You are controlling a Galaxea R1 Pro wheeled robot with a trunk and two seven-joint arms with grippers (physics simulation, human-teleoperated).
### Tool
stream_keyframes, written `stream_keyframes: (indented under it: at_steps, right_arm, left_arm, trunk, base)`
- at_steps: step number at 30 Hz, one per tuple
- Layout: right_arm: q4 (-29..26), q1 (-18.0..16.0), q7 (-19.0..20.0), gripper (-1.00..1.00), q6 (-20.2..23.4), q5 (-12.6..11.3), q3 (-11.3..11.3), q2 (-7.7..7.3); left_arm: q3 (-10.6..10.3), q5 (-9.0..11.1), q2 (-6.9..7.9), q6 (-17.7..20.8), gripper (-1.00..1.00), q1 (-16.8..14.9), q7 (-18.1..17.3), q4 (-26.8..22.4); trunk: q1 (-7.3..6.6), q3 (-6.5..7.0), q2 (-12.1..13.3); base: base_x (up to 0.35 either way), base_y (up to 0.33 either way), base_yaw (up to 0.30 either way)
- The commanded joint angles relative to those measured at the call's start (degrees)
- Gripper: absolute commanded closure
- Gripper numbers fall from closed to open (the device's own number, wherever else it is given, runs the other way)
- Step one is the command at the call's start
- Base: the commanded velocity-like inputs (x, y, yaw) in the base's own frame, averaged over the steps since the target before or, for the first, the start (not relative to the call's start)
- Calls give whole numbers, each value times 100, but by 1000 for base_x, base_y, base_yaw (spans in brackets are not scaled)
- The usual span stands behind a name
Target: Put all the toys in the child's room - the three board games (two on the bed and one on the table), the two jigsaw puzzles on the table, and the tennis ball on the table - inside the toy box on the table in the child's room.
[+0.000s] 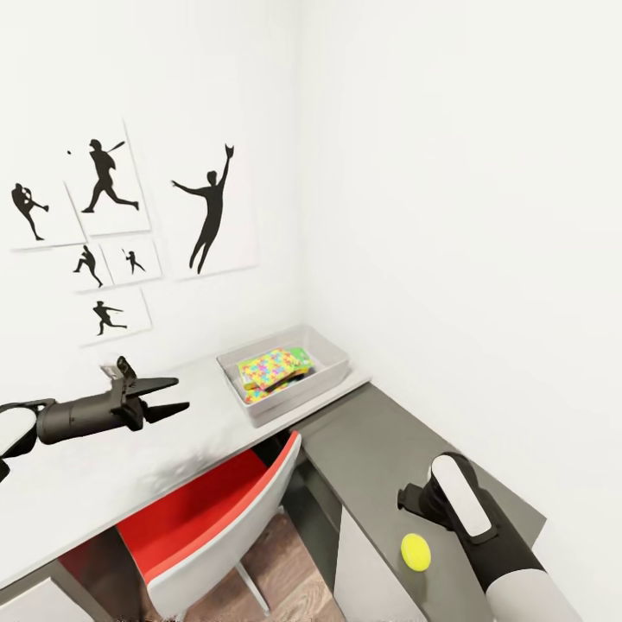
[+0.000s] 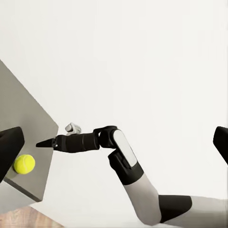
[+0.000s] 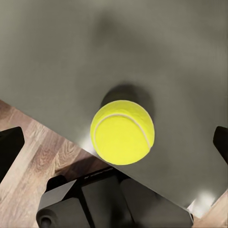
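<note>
The right fingers (image 3: 114,142) are spread apart, hanging directly over the tennis ball (image 3: 122,132), which rests near the edge of the dark grey cabinet (image 1: 380,449). The left fingers (image 1: 173,396) are also released and empty above the pale counter (image 1: 104,466), near the toy box (image 1: 333,356), where a jigsaw puzzle (image 1: 266,368) lies inside.

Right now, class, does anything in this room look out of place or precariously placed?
Yes. The tennis ball sits at the very edge of the dark grey cabinet, near the wood floor, far from the toy box that holds the jigsaw puzzles. It could roll off. The right gripper hangs open above it.
</note>
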Motion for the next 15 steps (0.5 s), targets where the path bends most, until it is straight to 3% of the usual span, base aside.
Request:
stream_keyframes:
  at_steps: [1, 7, 15]
  right_arm:
    - [-4, -6, -58, -100, 16, -51, 17, -7]
    - [0, -11, -58, -100, 16, -49, 17, 5]
    - [0, -15, -58, -100, 16, -48, 17, 27]
  left_arm:
    - [-15, -17, 41, 7, -100, 11, -82, -59]
    - [-8, -32, 213, 7, -100, 90, -250, -293]
    - [-6, -35, 238, 7, -100, 101, -272, -321]
  trunk:
    - [4, -23, -14]
    - [4, -80, -14]
    - [4, -155, -14]
  base:
    - [0, 0, 0]
    - [0, 0, 0]
    - [0, 0, 0]
